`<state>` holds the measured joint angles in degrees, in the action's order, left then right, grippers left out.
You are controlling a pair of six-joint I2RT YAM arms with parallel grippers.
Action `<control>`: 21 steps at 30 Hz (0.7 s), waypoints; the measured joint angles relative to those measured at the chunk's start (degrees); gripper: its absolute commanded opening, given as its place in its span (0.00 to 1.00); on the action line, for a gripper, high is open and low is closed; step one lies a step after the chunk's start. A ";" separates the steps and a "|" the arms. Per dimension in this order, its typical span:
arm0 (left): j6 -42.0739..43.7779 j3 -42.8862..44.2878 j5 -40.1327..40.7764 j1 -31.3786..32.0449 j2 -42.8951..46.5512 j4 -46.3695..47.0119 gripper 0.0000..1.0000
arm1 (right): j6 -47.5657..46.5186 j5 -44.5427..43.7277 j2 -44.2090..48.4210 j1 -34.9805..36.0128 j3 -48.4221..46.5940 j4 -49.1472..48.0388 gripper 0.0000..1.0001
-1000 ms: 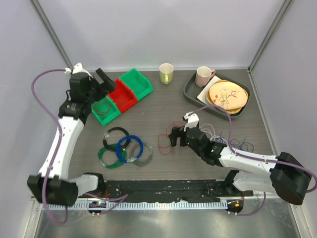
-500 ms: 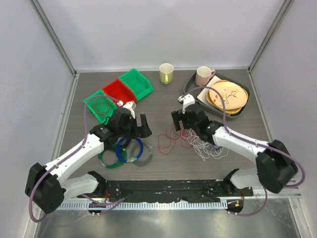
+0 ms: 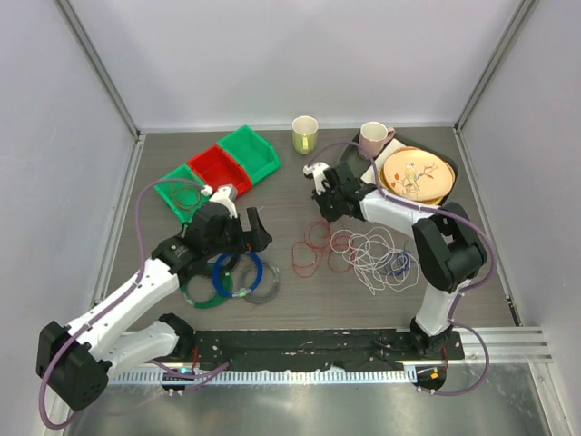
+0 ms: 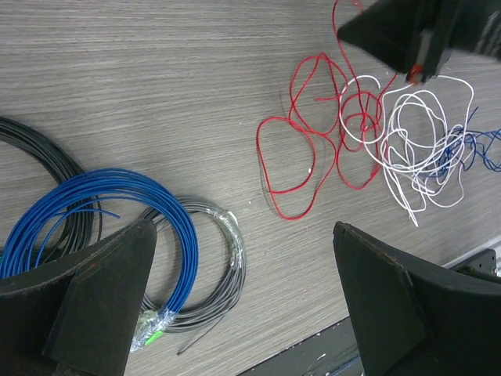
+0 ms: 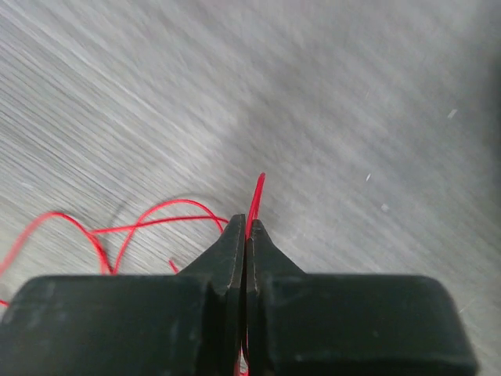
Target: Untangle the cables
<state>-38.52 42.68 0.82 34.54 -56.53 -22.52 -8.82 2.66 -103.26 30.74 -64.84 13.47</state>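
Note:
A tangle of thin cables lies mid-table: a red cable (image 3: pixel 313 243), a white cable (image 3: pixel 368 254) and a thin blue cable (image 3: pixel 397 265). My right gripper (image 3: pixel 320 211) is at the tangle's far left end, shut on the red cable (image 5: pixel 252 196), whose tip sticks out past the closed fingertips (image 5: pixel 237 235). My left gripper (image 3: pixel 260 229) hovers open above the table left of the tangle, holding nothing. In its wrist view the red cable (image 4: pixel 301 149) and white cable (image 4: pixel 415 149) lie ahead of its wide-apart fingers (image 4: pixel 86 305).
Coiled cables lie under the left arm: a blue coil (image 3: pixel 238 272), a grey coil (image 3: pixel 265 286), plus black and green ones. Green and red bins (image 3: pixel 218 168) stand far left. A yellow mug (image 3: pixel 305 134), a pink mug (image 3: pixel 372 139) and a tray (image 3: pixel 349 168) of plates are at the back.
The right gripper has moved toward the far side and closed on the red cable's end, and the tangle has spread out. The left arm has come down toward the coils and stays open.

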 measured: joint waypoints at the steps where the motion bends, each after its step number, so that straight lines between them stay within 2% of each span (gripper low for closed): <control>1: 0.02 -0.09 -0.02 0.00 0.20 0.02 1.00 | 0.39 0.57 0.46 0.00 -1.44 0.20 0.01; 5: 0.11 -1.11 -0.39 0.00 2.36 0.50 1.00 | 2.29 1.25 6.71 1.18 -5.01 0.31 0.01; 10: 0.48 -3.04 -4.04 0.00 5.27 2.86 1.00 | 7.39 1.03 23.63 4.74 -5.40 -1.07 0.01; 16: 1.62 -3.91 -8.87 0.00 6.47 5.60 1.00 | 17.38 4.04 42.77 5.51 -3.67 -12.48 0.01; 21: 1.79 -4.79 -12.22 0.00 6.64 7.65 1.00 | 27.26 7.82 48.63 5.42 -2.69 -22.01 0.01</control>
<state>-36.73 37.89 -11.40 34.54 -49.89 -14.87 18.44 10.48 -54.63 36.16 -67.53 -8.54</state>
